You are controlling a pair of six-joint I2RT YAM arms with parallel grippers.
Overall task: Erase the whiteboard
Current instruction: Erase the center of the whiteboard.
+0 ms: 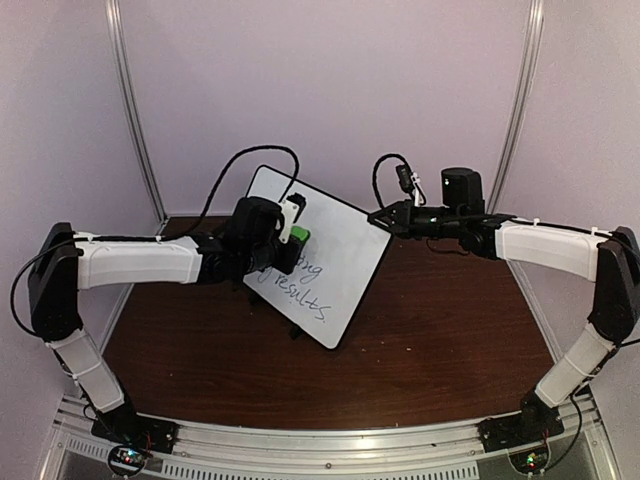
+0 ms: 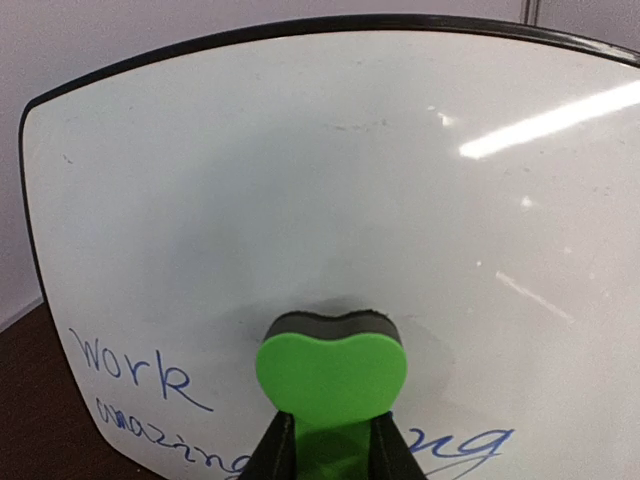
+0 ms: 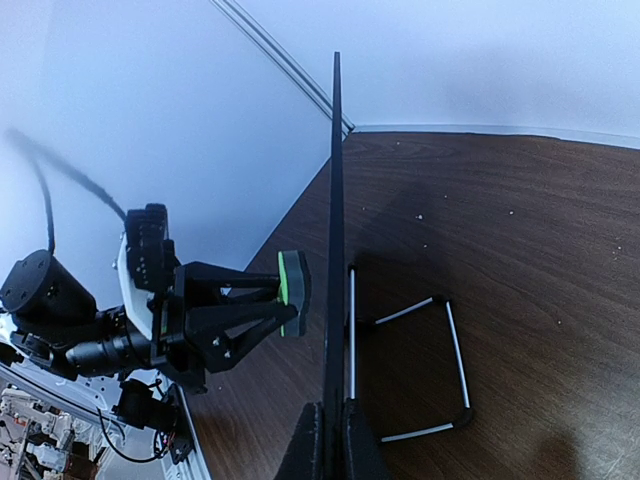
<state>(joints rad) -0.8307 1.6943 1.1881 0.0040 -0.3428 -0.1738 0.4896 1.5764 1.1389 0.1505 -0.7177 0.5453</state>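
Observation:
The whiteboard (image 1: 335, 255) stands tilted on the brown table, held up by a wire stand (image 3: 452, 350) behind it. Its upper part is wiped white (image 2: 350, 180); blue handwriting (image 2: 130, 370) remains lower down. My left gripper (image 1: 290, 232) is shut on a green eraser (image 2: 332, 375) with a dark felt pad, held at the board's face. In the right wrist view the eraser (image 3: 293, 292) sits a narrow gap from the edge-on whiteboard (image 3: 335, 200). My right gripper (image 3: 335, 450) is shut on the board's edge, at its right corner (image 1: 385, 222).
The dark wooden table (image 1: 440, 320) extends to the right and front of the board. Pale walls enclose the back and sides. A black cable (image 1: 240, 165) loops above the left arm. A metal rail (image 1: 320, 440) runs along the near edge.

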